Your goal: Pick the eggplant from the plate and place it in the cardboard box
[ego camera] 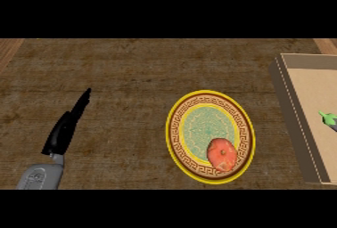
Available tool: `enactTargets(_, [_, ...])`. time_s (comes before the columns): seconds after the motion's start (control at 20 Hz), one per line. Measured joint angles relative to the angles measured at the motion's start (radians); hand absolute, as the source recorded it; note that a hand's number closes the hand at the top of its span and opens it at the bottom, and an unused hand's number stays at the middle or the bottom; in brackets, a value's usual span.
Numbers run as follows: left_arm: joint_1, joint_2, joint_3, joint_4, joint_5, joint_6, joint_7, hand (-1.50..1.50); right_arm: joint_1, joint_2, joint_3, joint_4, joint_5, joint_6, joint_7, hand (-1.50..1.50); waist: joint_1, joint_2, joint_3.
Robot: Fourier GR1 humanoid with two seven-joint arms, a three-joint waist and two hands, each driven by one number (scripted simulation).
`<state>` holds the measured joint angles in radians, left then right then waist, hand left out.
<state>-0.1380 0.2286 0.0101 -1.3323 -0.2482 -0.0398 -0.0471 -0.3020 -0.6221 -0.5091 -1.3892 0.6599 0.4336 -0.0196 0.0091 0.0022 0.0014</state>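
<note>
The eggplant (329,120), purple with a green stem cap, lies inside the cardboard box (295,116) at the view's right edge, partly cut off by that edge. The round plate (199,121), yellow-rimmed with a patterned brown band and green centre, sits mid-counter to the box's left. My left hand (66,128) stands at the left, fingers straight and pointing up, holding nothing, well apart from the plate. My right hand does not show.
A red tomato (222,154) rests on the plate's lower right part. The brown counter (125,71) stretches behind and to the left of the plate. The box's tall left wall stands close to the plate's right rim.
</note>
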Motion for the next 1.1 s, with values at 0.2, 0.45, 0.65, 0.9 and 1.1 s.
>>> enactTargets(0.2, [-0.018, -0.008, 0.003, 0.018, -0.004, 0.007, 0.006, 0.00, -0.068, 0.061, -0.078, 0.053, -0.118, -0.038, -0.045, -1.50, -0.004, 0.000, 0.000])
enactTargets(0.45, [-0.019, -0.007, 0.007, 0.005, -0.005, 0.005, 0.014, 0.00, -0.133, 0.076, -0.176, 0.163, -0.241, -0.043, -0.034, -1.50, -0.003, -0.001, -0.001])
enactTargets(0.65, [-0.023, -0.009, 0.007, 0.005, -0.008, 0.004, 0.024, 0.00, -0.179, 0.046, -0.269, 0.274, -0.333, -0.058, -0.049, -1.50, -0.004, -0.001, 0.000])
enactTargets(0.9, [-0.003, -0.022, -0.004, -0.019, -0.016, 0.009, 0.017, 0.00, -0.181, -0.040, -0.370, 0.465, -0.404, -0.084, -0.192, -1.50, 0.001, 0.002, 0.000])
enactTargets(1.1, [-0.004, -0.010, 0.006, -0.018, -0.012, -0.004, 0.011, 0.00, -0.185, -0.126, -0.419, 0.632, -0.439, -0.097, -0.312, -1.50, 0.003, 0.003, 0.001])
